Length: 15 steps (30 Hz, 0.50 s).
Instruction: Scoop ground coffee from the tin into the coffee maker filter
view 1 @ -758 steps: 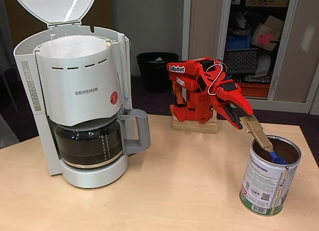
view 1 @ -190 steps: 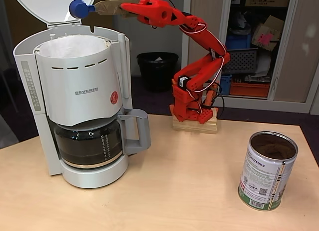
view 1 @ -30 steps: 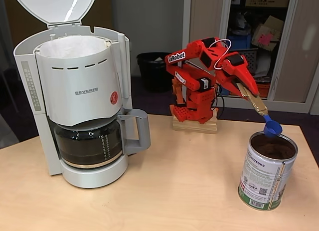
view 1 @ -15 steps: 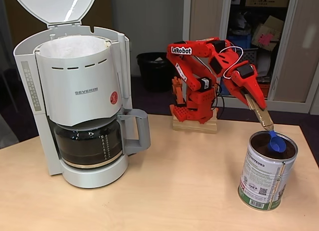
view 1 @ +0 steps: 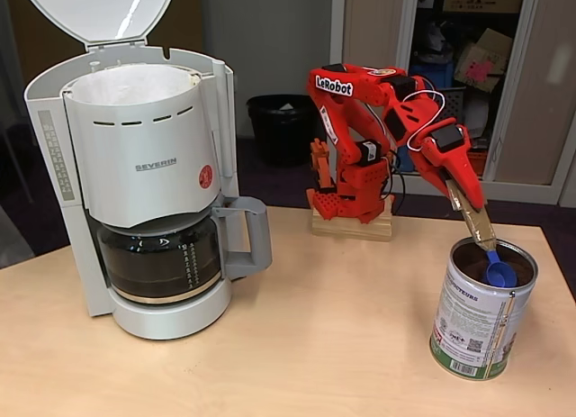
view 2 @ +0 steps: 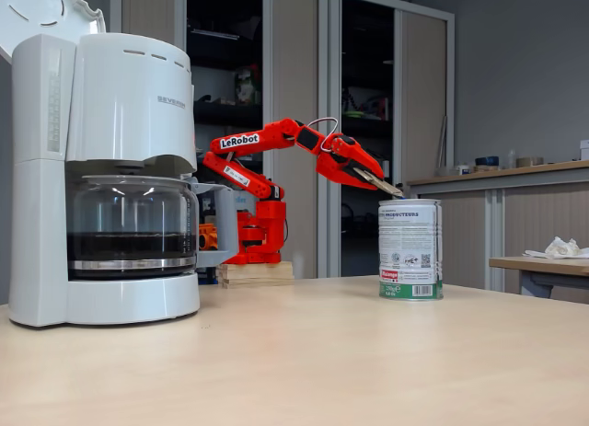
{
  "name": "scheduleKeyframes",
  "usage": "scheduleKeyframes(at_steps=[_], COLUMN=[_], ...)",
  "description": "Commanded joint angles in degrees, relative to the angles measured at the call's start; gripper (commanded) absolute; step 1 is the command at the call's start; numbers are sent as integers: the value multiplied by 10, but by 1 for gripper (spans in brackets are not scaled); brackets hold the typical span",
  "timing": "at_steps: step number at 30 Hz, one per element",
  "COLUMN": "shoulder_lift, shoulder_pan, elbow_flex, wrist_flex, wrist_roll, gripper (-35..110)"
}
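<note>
We see the tin on the tabletop, well apart from the coffee maker filter. Fingers clamped on a blue scoop, angled down inside the rim to load coffee. Gripper sits above the tin.

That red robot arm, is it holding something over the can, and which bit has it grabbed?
Yes: the gripper holds a blue scoop by its taped handle end, the bowl dipped inside the tin.
</note>
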Motion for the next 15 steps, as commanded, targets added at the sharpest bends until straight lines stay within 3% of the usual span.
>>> scheduleKeyframes(at_steps=[1, 15], shoulder_lift=[-8, -91], shoulder_pan=[-3, -4], elbow_flex=[-15, -13], wrist_flex=[-18, -76], wrist_roll=[17, 43], gripper=[0, 0])
